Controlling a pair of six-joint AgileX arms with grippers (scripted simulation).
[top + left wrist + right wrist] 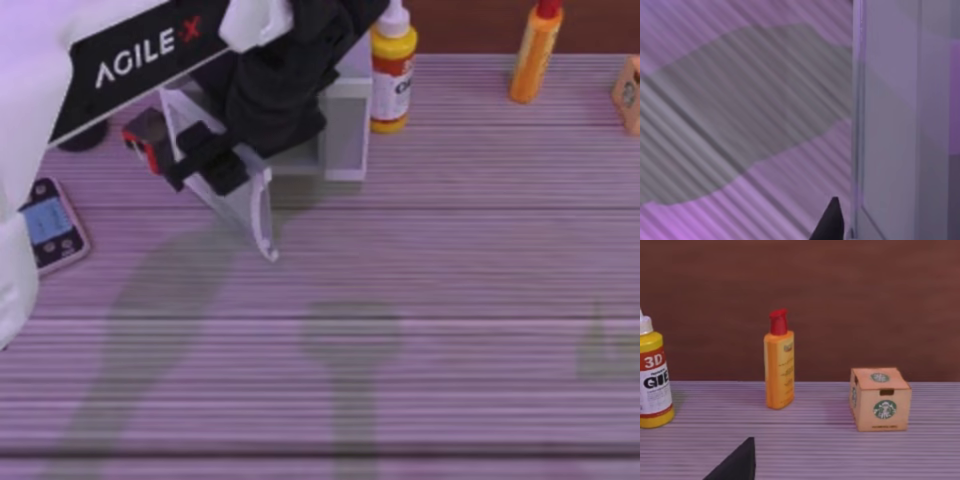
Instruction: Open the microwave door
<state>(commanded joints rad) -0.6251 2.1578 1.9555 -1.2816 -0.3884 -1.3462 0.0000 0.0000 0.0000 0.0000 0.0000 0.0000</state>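
The pale microwave [345,125] stands at the table's back, left of middle, mostly hidden under my left arm. Its control strip shows beside the glue bottle. The microwave door [250,210] is swung out toward the front at a slant, its free edge nearest the table's middle. My left gripper [205,160] straddles the door's upper edge, shut on it. In the left wrist view a dark fingertip [832,220] lies against the door's white frame [890,125]. Of my right gripper only one dark fingertip [742,462] shows; it is open and holds nothing.
A yellow glue bottle [392,70] stands right beside the microwave. An orange bottle [535,50] and a small cardboard box [630,95] stand at the back right. A flat digital scale [50,225] lies at the left edge. Purple slatted tabletop [400,350] fills the front.
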